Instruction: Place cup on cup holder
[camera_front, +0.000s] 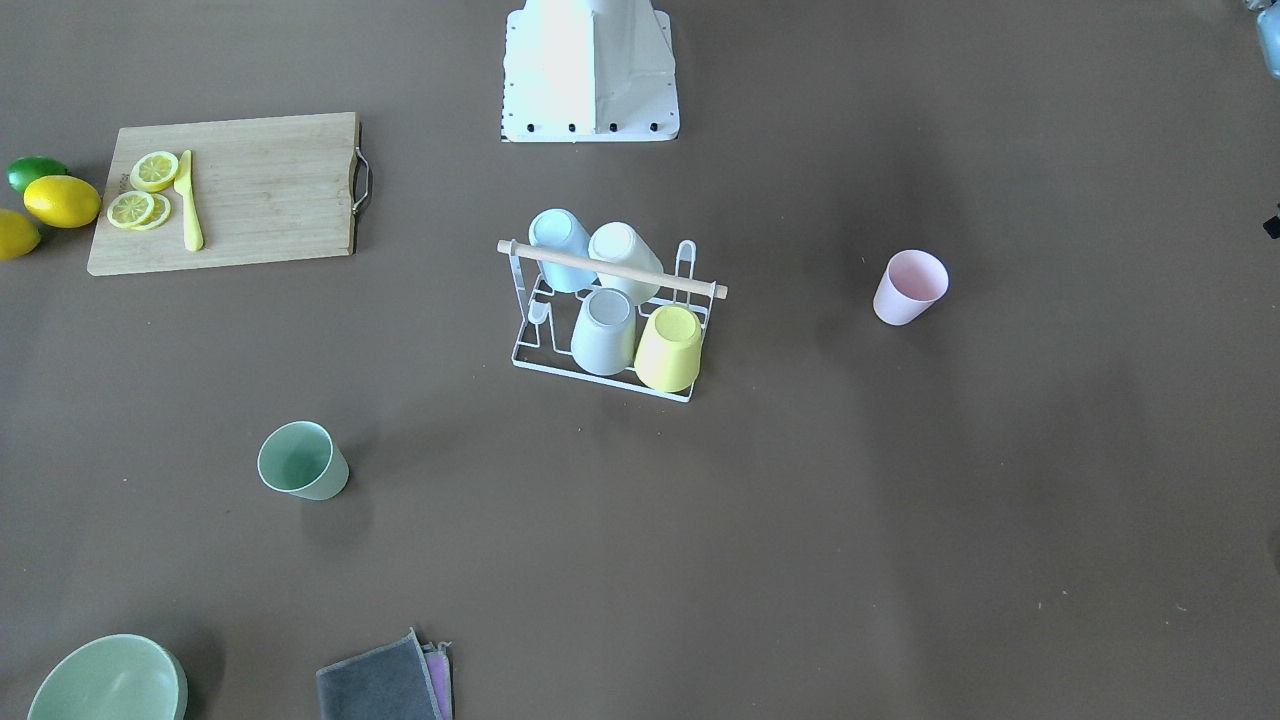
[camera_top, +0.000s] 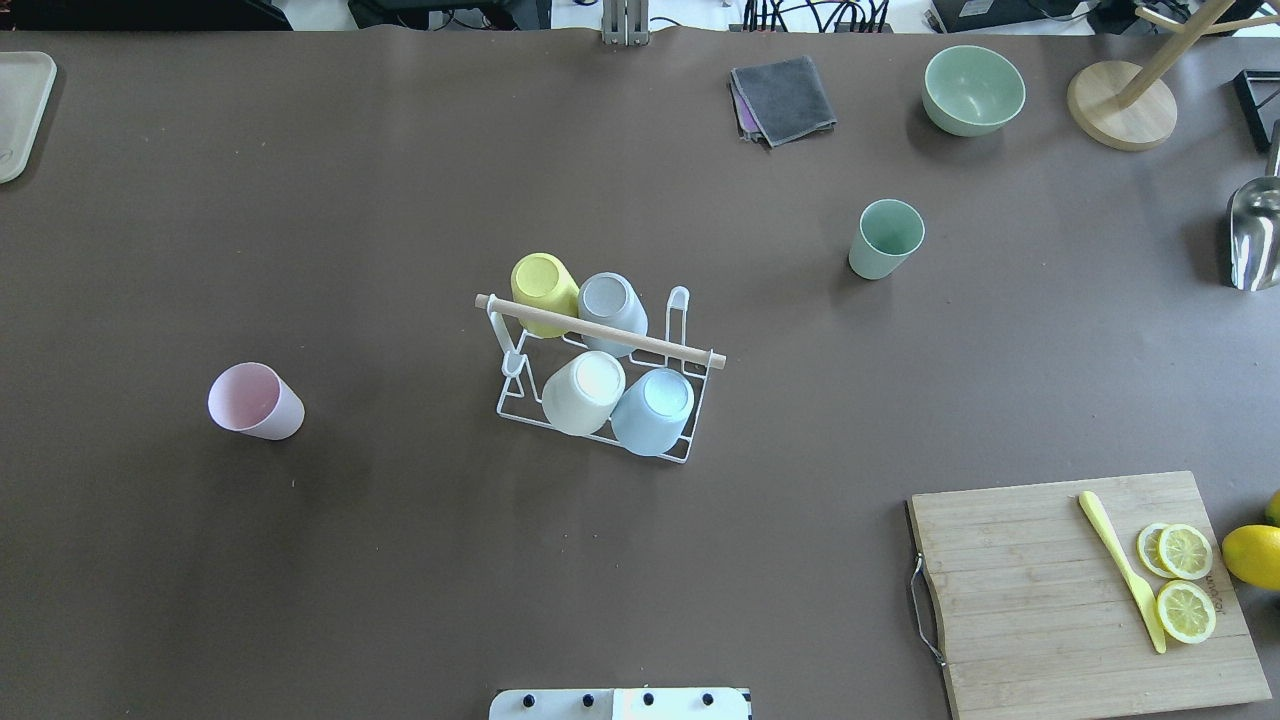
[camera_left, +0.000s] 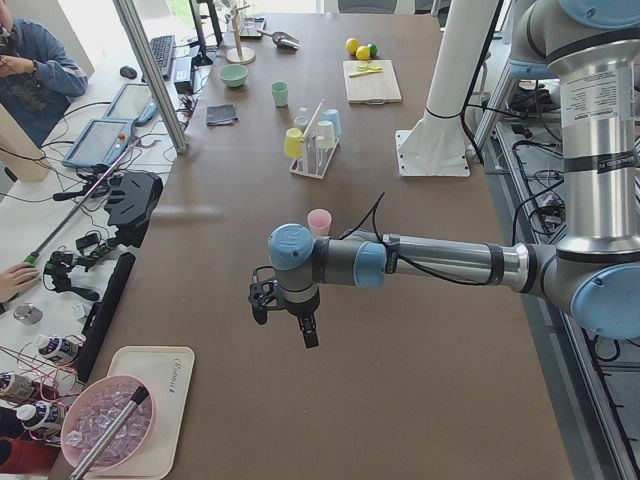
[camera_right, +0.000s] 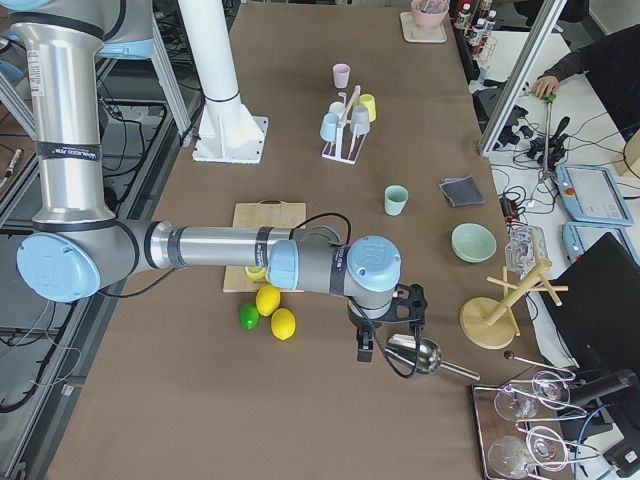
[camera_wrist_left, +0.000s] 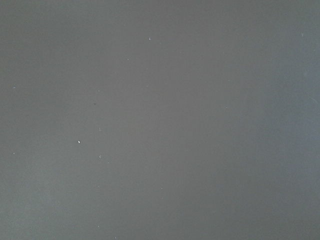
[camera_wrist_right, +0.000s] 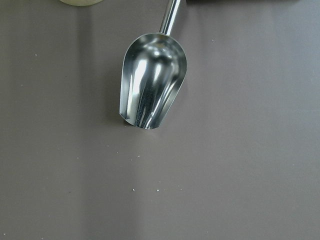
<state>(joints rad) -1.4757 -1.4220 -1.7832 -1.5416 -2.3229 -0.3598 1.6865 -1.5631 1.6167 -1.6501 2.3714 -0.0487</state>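
Both my grippers are open: left gripper (camera_left: 290, 320) above bare table (camera_top: 400, 560), right gripper (camera_right: 366, 342) above one scoop (camera_wrist_right: 152, 82). One cup holder (camera_top: 600, 333), mid-frame, carries four cups (camera_top: 545, 282); one pink cup (camera_top: 255, 400) and one green cup (camera_top: 885, 238) stand loose.

I see the cup holder (camera_top: 660, 346) standing mid-table, slightly askew; it is a small white wire rack with a light wooden rod across its top; 4 cups sit mouth-down on its prongs; the yellow cup (camera_top: 543, 283) and grey cup (camera_top: 610, 300) fill the far row, the cream cup (camera_top: 585, 390) and pale blue cup (camera_top: 655, 408) the near row; 2 prongs stand bare; the pink cup (camera_top: 255, 400) stands upright, well apart toward the robot's left; the green cup (camera_top: 885, 238) stands upright, well apart toward the far right.
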